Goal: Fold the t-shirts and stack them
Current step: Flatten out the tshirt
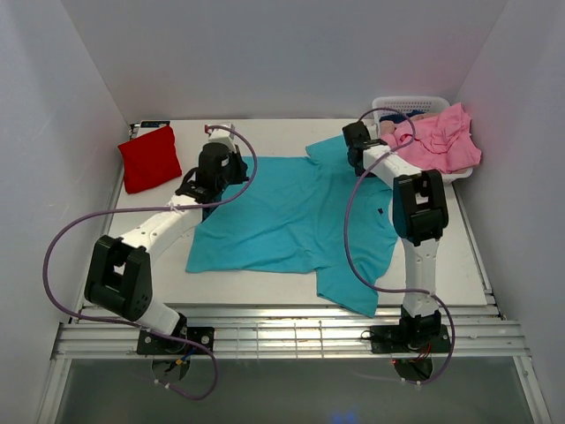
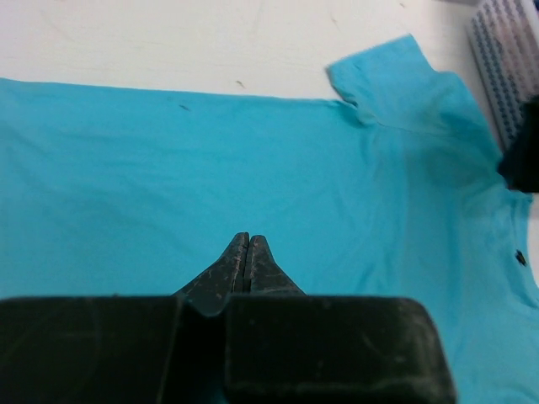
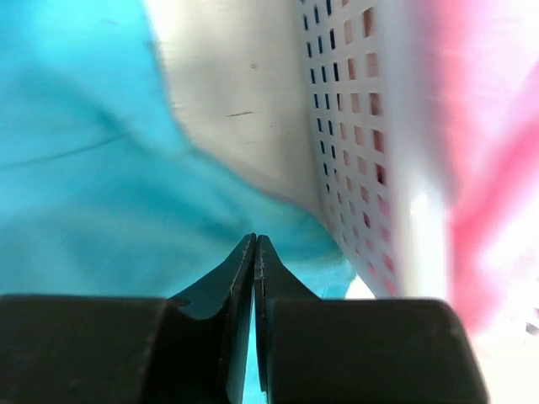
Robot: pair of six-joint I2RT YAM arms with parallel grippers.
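My left gripper point(image 2: 247, 242) is clenched, its two fingers pressed flat together with nothing visible between them. The teal t-shirt point(image 1: 282, 216) lies spread flat under and ahead of those fingertips and fills most of the left wrist view. One short sleeve point(image 2: 387, 80) sits ahead and to the right of the tips. Bare table point(image 2: 168, 42) shows beyond the shirt's far edge.

My right gripper point(image 3: 254, 244) is clenched too, the fingers meeting at the tips. Teal cloth lies beneath and to the left of these fingers, with its edge running on ahead of them. A sliver of teal shows in the narrow slit lower down between the fingers, and I cannot tell whether any fabric is pinched there. Just to the right of the tips stands the white slotted basket point(image 3: 354, 126), its wall close beside them. Pink shirts point(image 1: 439, 139) are heaped in it and spill over the rim.

In the overhead view, the folded red t-shirt point(image 1: 149, 157) rests on the table to the left of my left fingers, near them but apart from the teal one.
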